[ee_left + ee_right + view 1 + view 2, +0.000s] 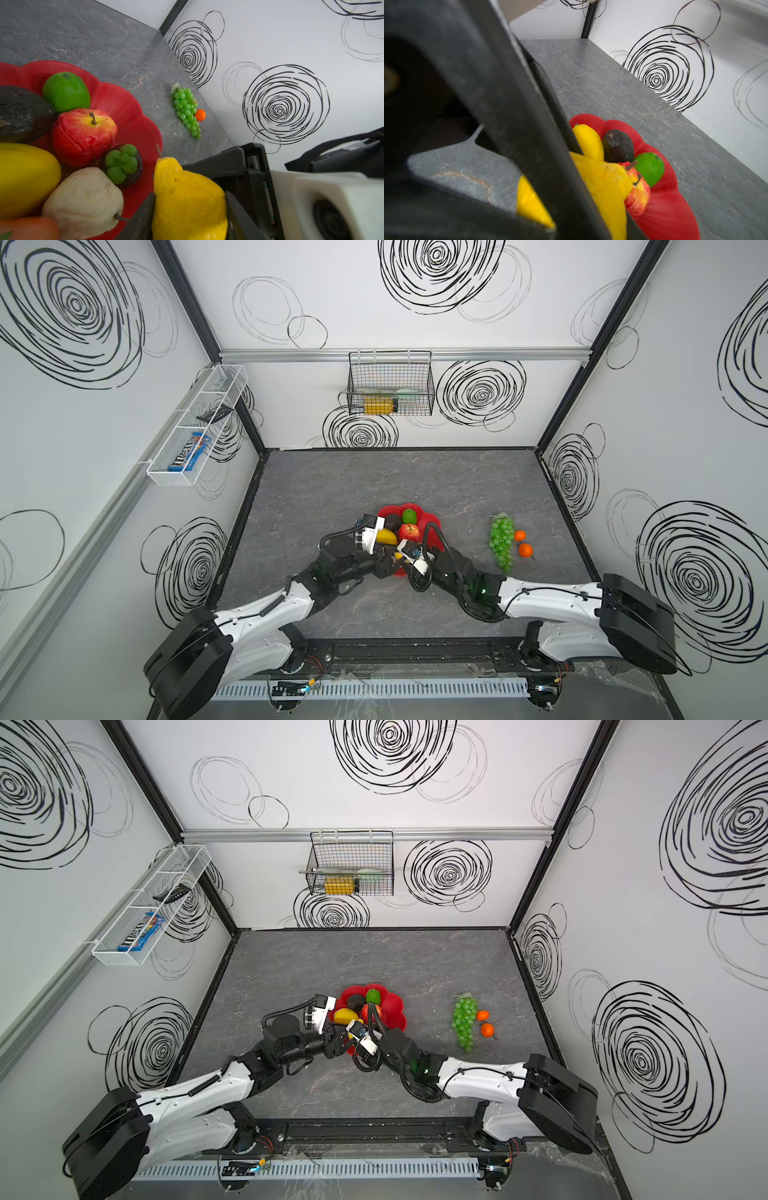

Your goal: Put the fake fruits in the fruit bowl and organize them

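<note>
left pincer (189, 195) is clenched on the stemmed yellow fruit (178, 180), with a finger (143, 216) pressed on each flank and the stem pointing up. right pincer (397, 558) meets it head-on at the same fruit. in the left wrist view one of its black fingers lies along the fruit's far side, but i cannot tell whether it is gripping or released. the right wrist view is mostly blocked by blurred black pincer parts, so it doesn't settle it.

the held fruit is at the fruit bowl (128, 108) rim, on the side nearest my arm bases.

in the bowl:
- beige pear (85, 201) and mangosteen (122, 164) are closest to the held fruit
- red apple (83, 135) is mid-bowl
- lime (66, 91) and avocado (20, 114) are toward the far rim
- smooth yellow fruit (25, 178) is on the bowl's left in both top views
- a red-orange piece by the pear is cut off at the frame edge, can't identify it

outside the bowl:
- green grapes (500, 541) lie on the surface (332, 489), well off to the bowl's right in both top views
- a small orange (520, 535) and another small orange (525, 550) sit just beside the bunch, on its side away from the bowl
</note>
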